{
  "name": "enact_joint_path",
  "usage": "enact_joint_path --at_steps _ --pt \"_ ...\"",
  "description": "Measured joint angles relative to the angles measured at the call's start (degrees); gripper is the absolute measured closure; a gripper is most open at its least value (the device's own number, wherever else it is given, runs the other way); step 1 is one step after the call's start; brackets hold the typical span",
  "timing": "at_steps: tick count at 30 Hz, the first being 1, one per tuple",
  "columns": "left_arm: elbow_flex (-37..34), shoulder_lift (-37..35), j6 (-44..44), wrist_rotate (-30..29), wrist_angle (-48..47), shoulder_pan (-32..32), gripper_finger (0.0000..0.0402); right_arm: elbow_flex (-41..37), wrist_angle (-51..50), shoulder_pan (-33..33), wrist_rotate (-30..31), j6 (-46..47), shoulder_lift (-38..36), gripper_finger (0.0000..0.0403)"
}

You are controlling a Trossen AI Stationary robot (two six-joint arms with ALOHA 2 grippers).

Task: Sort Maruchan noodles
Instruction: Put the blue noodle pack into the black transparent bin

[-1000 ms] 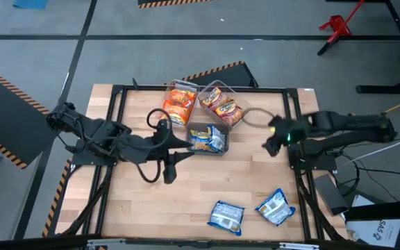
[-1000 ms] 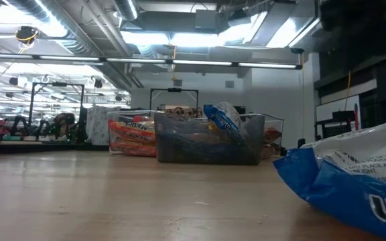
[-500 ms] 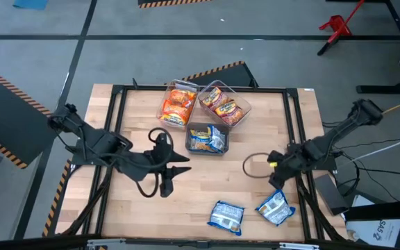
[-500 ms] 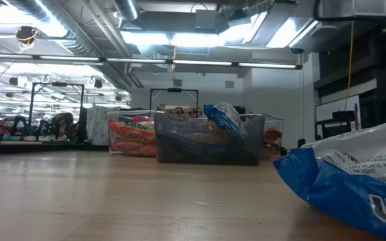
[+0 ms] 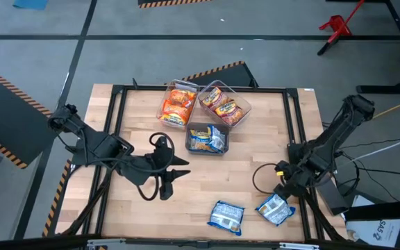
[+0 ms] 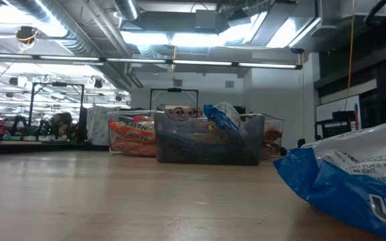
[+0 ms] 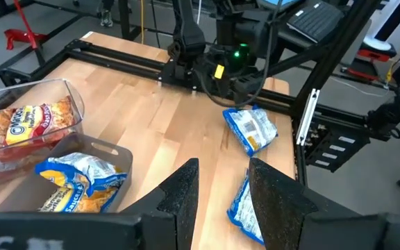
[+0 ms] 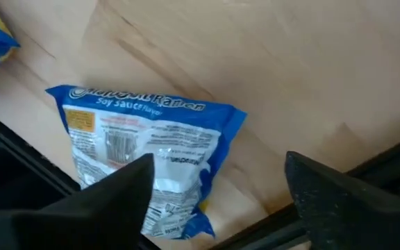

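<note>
On the worktop (image 5: 144, 215), most noodles sit sorted in three bins (image 5: 207, 139); two blue packets (image 5: 226, 216) remain (near edge). Right pincer (image 8: 214, 201), open, hovers over one; left pincer (image 7: 221, 187) idles part-open, empty.

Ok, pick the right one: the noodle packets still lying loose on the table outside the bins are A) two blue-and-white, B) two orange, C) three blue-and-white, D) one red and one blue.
A: the high view shows only two loose packets on the wood, one blue-and-white packet near the front edge and a second blue-and-white packet beside it, under the right gripper.
</note>
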Motion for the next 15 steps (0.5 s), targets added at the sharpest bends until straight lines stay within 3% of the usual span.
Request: enact_joint_path --at_steps 6,15 --pt "0.00 0.00 0.00 -0.13 0.01 -0.09 0.0282 -2.62 9.57 3.69 3.37 5.19 3.42 0.0057" --pt "0.00 0.00 -0.44 -0.51 -0.51 0.06 0.0282 -5.06 21.70 5.38 0.65 5.31 12.29 0.0069"
